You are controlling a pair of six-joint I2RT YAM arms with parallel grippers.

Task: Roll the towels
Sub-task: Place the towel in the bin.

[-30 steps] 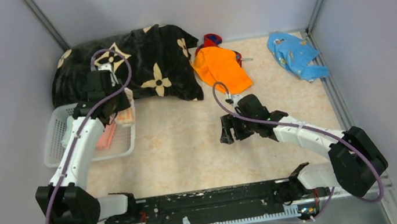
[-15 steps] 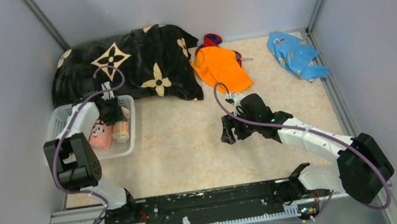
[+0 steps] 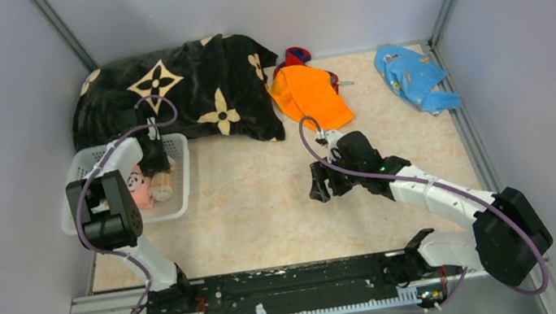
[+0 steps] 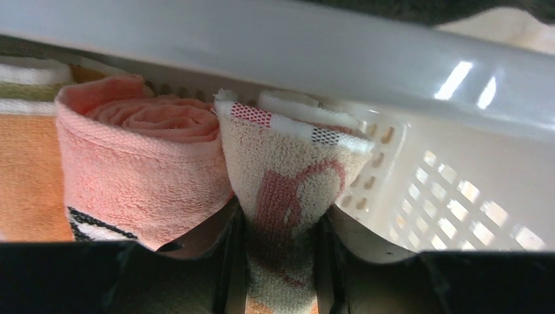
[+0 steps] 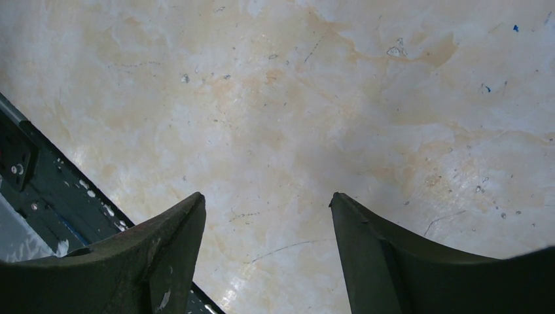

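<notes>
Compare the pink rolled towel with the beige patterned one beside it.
The pink rolled towel is mostly plain; the beige patterned rolled towel bears a red motif. The left gripper pinches the beige towel; the pink towel sits free, touching it. Both are rolled and sit in the white plastic basket.

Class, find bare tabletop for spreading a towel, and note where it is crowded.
Widest bare patch: between the basket and the right gripper, bordered behind by the black blanket. A smaller one: between the orange towel and the blue cloth. Crowded: the far-left corner, the left gripper clamping a beige roll inside the basket.
</notes>
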